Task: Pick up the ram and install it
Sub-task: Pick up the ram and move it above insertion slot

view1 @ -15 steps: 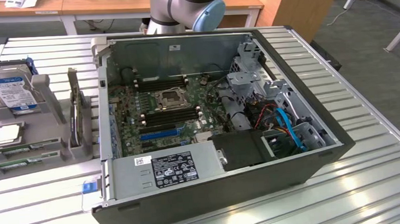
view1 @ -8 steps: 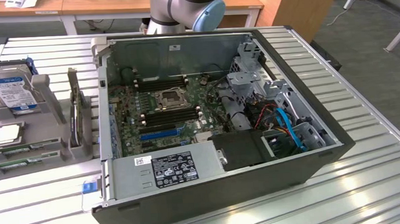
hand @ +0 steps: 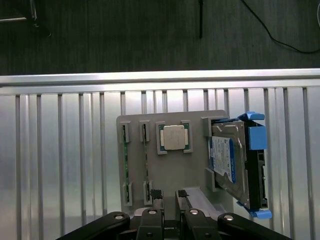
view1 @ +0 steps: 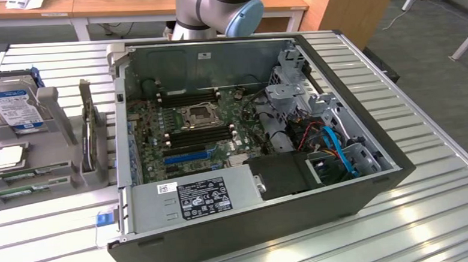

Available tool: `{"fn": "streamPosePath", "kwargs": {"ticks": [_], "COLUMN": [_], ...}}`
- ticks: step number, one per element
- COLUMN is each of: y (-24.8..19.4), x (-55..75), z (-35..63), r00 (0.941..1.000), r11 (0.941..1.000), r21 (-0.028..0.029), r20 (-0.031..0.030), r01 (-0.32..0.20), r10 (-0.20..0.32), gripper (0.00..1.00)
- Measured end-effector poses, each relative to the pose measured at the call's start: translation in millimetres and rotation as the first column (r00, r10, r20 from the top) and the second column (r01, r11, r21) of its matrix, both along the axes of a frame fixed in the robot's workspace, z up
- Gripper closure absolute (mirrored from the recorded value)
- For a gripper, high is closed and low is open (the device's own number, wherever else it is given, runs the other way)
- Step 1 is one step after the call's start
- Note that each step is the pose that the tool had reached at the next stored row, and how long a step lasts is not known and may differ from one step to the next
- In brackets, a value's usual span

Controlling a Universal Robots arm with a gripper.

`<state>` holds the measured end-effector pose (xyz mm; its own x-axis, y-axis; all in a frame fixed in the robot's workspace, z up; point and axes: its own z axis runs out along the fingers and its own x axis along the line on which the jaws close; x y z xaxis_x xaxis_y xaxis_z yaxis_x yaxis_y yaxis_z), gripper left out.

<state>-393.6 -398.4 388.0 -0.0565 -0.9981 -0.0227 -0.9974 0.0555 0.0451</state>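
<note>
Two green ram sticks lie on edge in the slots of a grey parts tray (hand: 165, 172), one (hand: 126, 165) near its outer side and one (hand: 146, 161) beside it. In the exterior view the same sticks (view1: 37, 172) sit at the front of the tray (view1: 48, 99), at the exterior view's left. My gripper (hand: 168, 197) hovers above one end of the tray, close to the second stick, its fingers (hand: 156, 195) apart with nothing between them. The motherboard's black memory slots (view1: 199, 134) lie inside the open computer case (view1: 356, 178).
On the tray a square silver processor chip (hand: 174, 137) lies flat and a blue-and-silver hard drive (hand: 231, 162) stands on edge. An expansion card (view1: 90, 135) stands upright on the tray's side nearest the case. The ribbed metal table (view1: 431, 217) carries it all. The arm's elbow (view1: 221, 8) rises behind the case.
</note>
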Motion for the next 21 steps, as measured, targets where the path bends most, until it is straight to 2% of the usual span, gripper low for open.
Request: {"fn": "streamPosePath", "kwargs": {"ticks": [5, 6, 12, 21], "y": [0.0, 0.0, -0.1, -3.0], "x": [0.0, 0.0, 0.0, 0.0], "z": [0.0, 0.0, 0.0, 0.0], "r00": [1.0, 1.0, 1.0, 1.0], "r11": [1.0, 1.0, 1.0, 1.0], "r21": [0.0, 0.0, 0.0, 0.0], "r20": [0.0, 0.0, 0.0, 0.0], "r01": [0.0, 0.0, 0.0, 0.0], "r10": [0.0, 0.0, 0.0, 0.0], "gripper": [0.75, 0.69, 0.69, 0.69]}}
